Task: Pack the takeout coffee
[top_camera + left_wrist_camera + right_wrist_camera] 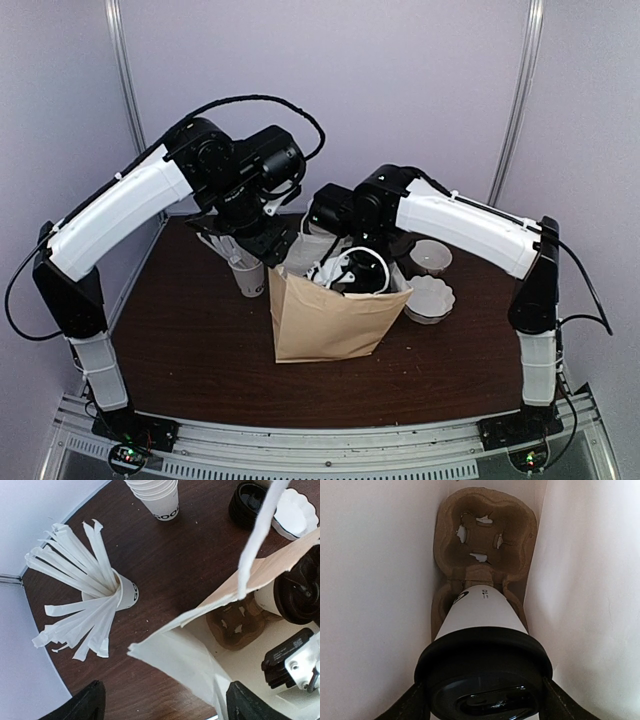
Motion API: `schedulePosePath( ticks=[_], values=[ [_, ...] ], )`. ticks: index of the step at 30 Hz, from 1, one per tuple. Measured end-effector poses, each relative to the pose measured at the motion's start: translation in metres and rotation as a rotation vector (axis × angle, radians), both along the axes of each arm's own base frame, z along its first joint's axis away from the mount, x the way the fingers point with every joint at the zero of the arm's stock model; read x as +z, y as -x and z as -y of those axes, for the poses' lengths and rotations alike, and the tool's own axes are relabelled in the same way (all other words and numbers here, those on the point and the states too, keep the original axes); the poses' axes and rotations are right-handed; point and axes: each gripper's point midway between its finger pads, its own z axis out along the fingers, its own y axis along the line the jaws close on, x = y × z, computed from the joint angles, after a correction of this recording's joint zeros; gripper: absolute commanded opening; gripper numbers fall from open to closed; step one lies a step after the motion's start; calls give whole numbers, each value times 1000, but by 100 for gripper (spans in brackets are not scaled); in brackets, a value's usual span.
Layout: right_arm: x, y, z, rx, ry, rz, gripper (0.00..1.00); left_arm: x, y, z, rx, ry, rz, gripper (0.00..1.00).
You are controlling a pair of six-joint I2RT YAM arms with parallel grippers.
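Inside the bag [325, 320], our right gripper [482, 701] clasps the lidded cup [480, 612], its base at the carrier's [485, 535] near socket. Our left gripper [167, 702] hangs spread over the bag's rim, holding nothing. We should lower straight, seat the cup fully, then release.

top: high, looking down | left wrist: over bag [280, 560] mouth | right wrist: inside same bag

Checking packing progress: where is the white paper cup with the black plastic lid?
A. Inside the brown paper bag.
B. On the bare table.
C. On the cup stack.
A: the right wrist view shows the white paper cup with the black plastic lid between the inner walls of the brown paper bag, at a brown pulp cup carrier.
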Motion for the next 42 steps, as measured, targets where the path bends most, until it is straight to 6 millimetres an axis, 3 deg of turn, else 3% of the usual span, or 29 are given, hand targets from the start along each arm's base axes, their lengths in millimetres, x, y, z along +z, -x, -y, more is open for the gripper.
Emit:
schedulePosePath(
  ticks=[3, 8, 13, 18, 20, 21, 29, 35, 38, 42],
  values=[
    [-3, 0, 0, -14, -3, 0, 57, 2, 3, -6, 4, -12, -3, 87],
    [-18, 0, -3, -30, -19, -5, 58, -3, 5, 3, -12, 21, -29, 86],
    [-24, -4, -22, -31, -74, -2, 69, -3, 4, 8, -19, 41, -19, 87],
    [-18, -4, -27, -24, -93, 10, 82, 3, 4, 1, -31, 44, 17, 88],
    [-9, -5, -32, -15, -116, 23, 97, 11, 3, -1, -39, 55, 42, 88],
    [-3, -5, -35, -12, -131, 32, 99, 15, 3, -2, -42, 59, 52, 89],
    [31, 1, -40, 17, -202, 84, 99, 45, 4, -9, -85, 108, 139, 92],
    [75, 8, -32, 51, -283, 156, 99, 65, 7, -4, -172, 176, 168, 93],
    [95, 10, -26, 69, -317, 195, 100, 65, 7, 3, -221, 192, 157, 93],
    [107, 11, -21, 85, -328, 228, 99, 55, 10, 18, -304, 188, 123, 93]
  ],
)
